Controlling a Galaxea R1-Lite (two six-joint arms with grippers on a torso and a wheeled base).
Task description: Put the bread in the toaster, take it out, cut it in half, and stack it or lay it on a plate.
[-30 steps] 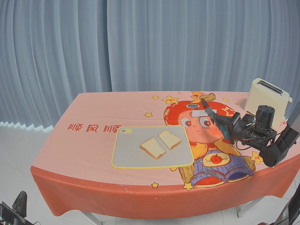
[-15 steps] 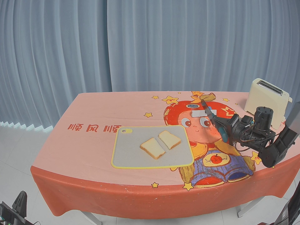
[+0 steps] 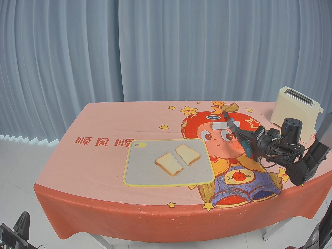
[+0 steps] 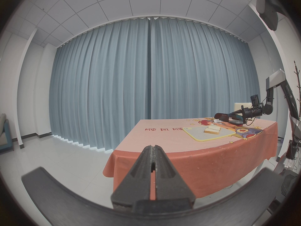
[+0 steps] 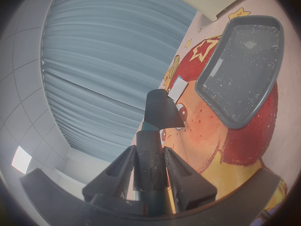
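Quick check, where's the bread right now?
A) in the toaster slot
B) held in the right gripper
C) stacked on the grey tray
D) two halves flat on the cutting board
D: both bread halves lie side by side on the cutting board; the right gripper holds the knife.

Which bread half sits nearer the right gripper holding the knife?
The rear bread half, on the robot's right; the front half lies to its left, farther from the right gripper and its knife.

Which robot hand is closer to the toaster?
Right. The right gripper, holding the knife, is over the table near the toaster. The left gripper is off the table, far past its other end.
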